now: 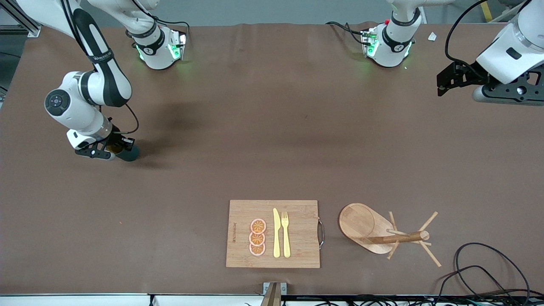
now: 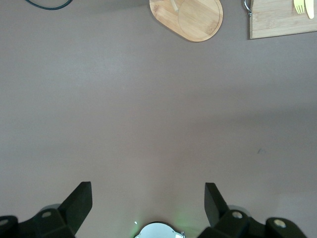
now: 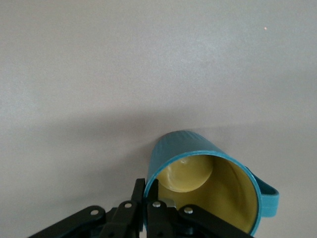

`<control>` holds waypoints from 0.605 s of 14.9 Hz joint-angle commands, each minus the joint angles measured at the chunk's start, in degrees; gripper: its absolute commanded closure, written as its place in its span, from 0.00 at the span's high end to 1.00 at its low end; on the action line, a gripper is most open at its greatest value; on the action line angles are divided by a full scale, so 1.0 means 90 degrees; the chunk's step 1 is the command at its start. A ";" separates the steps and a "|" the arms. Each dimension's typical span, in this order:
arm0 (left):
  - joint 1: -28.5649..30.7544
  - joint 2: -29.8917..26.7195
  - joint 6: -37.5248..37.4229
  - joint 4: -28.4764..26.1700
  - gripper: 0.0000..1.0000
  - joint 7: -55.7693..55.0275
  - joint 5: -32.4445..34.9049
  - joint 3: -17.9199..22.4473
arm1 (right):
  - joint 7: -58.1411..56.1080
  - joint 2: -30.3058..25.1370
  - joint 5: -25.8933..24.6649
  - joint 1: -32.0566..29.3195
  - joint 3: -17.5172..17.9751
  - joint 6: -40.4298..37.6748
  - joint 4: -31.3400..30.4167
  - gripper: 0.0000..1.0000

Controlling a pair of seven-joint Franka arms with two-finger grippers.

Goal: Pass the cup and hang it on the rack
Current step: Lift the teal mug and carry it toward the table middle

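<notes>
The cup [image 3: 198, 153] is a teal mug with a yellow inside and a side handle. It shows in the front view [image 1: 128, 154] at the right arm's end of the table. My right gripper [image 3: 147, 191] is shut on the cup's rim, one finger inside and one outside; it also shows in the front view [image 1: 111, 148]. The rack [image 1: 382, 231] stands upright near the front edge, its oval base [image 2: 190, 19] in the left wrist view. My left gripper [image 2: 148, 198] is open and empty, held high over the left arm's end of the table [image 1: 450, 80].
A bamboo cutting board [image 1: 273, 233] with a yellow knife [image 1: 276, 233], a yellow fork [image 1: 285, 233] and orange slices [image 1: 257, 237] lies beside the rack near the front edge. Black cables [image 1: 480, 272] lie at the front corner by the left arm's end.
</notes>
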 commanded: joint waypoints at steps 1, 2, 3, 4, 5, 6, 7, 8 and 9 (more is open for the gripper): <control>0.0026 -0.0038 -0.0093 0.0065 1.00 0.0109 0.0067 -0.0017 | 0.0468 -0.0097 0.0096 0.0136 0.0089 -0.1008 0.0668 0.00; 0.0026 -0.0038 -0.0103 0.0065 1.00 0.0109 0.0067 -0.0017 | 0.0673 -0.0107 0.0106 0.0253 0.0099 -0.1437 0.0970 0.00; 0.0026 -0.0038 -0.0103 0.0065 1.00 0.0099 0.0067 -0.0017 | 0.0897 -0.0126 0.0106 0.0361 0.0099 -0.1848 0.1244 0.00; 0.0026 -0.0038 -0.0103 0.0065 1.00 0.0080 0.0067 -0.0017 | 0.1189 -0.0165 0.0135 0.0536 0.0118 -0.2123 0.1382 0.00; 0.0026 -0.0038 -0.0103 0.0065 1.00 0.0070 0.0067 -0.0017 | 0.1540 -0.0262 0.0222 0.0750 0.0128 -0.2203 0.1403 0.00; 0.0026 -0.0038 -0.0103 0.0065 1.00 0.0060 0.0057 -0.0017 | 0.1882 -0.0341 0.0262 0.0955 0.0128 -0.2242 0.1403 0.00; 0.0026 -0.0038 -0.0093 0.0065 1.00 0.0051 0.0057 -0.0017 | 0.2185 -0.0390 0.0281 0.1160 0.0138 -0.2330 0.1422 0.00; 0.0026 -0.0029 -0.0093 0.0065 1.00 0.0022 0.0057 -0.0027 | 0.2546 -0.0429 0.0311 0.1404 0.0138 -0.2350 0.1432 0.00; 0.0026 -0.0029 -0.0084 0.0065 1.00 0.0002 0.0038 -0.0027 | 0.3014 -0.0449 0.0340 0.1706 0.0138 -0.2369 0.1490 0.00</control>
